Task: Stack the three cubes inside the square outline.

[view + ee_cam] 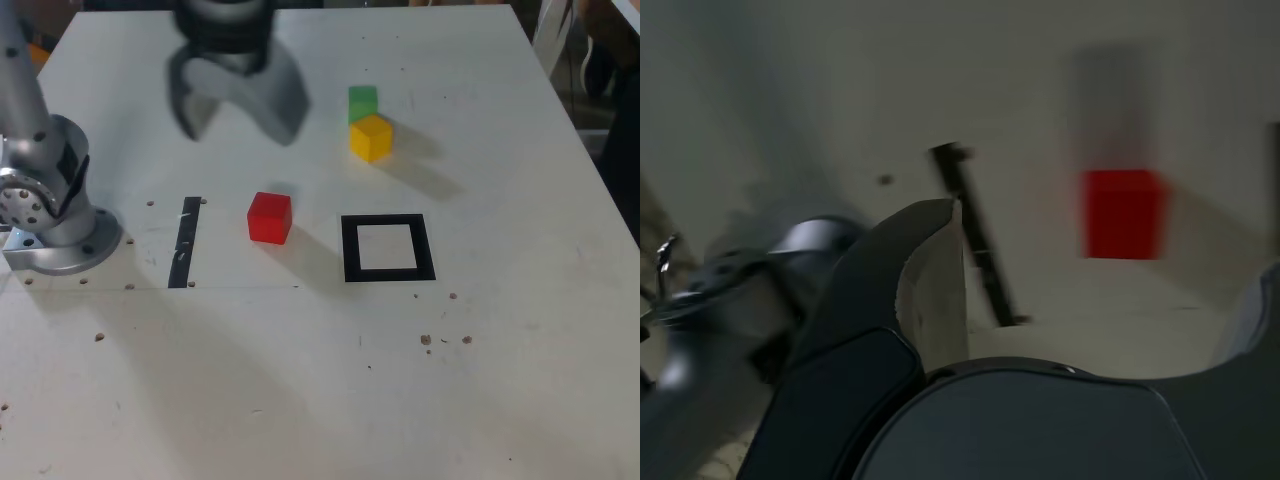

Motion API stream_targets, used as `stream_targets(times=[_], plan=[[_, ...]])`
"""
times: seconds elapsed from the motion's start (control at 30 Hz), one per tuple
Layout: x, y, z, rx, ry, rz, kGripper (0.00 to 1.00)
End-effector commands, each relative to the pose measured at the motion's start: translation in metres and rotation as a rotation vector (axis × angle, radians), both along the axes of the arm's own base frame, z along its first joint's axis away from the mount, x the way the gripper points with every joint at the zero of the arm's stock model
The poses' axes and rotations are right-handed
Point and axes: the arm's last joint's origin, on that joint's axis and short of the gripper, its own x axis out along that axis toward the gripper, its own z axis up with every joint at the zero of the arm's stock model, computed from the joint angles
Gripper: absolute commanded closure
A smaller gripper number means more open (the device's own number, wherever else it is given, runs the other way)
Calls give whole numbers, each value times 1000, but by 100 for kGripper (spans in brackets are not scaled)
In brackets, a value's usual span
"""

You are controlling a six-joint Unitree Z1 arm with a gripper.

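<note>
White tabletop (520, 380), three cubes, one gripper.
Grey two-fingered gripper (238, 118): raised, fingers spread, empty. Small red cube (269, 217): between short black tape strip (185, 242) and black square tape outline (387, 248) on the exterior view's right. Small yellow cube (370, 137) touches small green cube (362, 102), farther back. Outline centre bare.

Cubes: red (269, 217), yellow (370, 137), green (362, 102) (outline (388, 274) blk).
</note>
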Motion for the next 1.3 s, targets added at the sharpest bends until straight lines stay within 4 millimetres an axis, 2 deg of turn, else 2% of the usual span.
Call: stream_targets(times=[0.0, 0.3, 0.53, 0.67, 0.8, 1.03, 1.27], plan=[[7, 1, -5, -13, 6, -6, 5], [25, 7, -62, -80, 53, 14, 5], [23, 10, -83, -89, 82, 31, 5], [24, 9, -96, -116, 83, 28, 9], [21, 8, -100, -129, 59, 27, 19], [16, 8, -106, -139, -9, 35, 44], [17, 8, -114, -143, -24, 39, 59]])
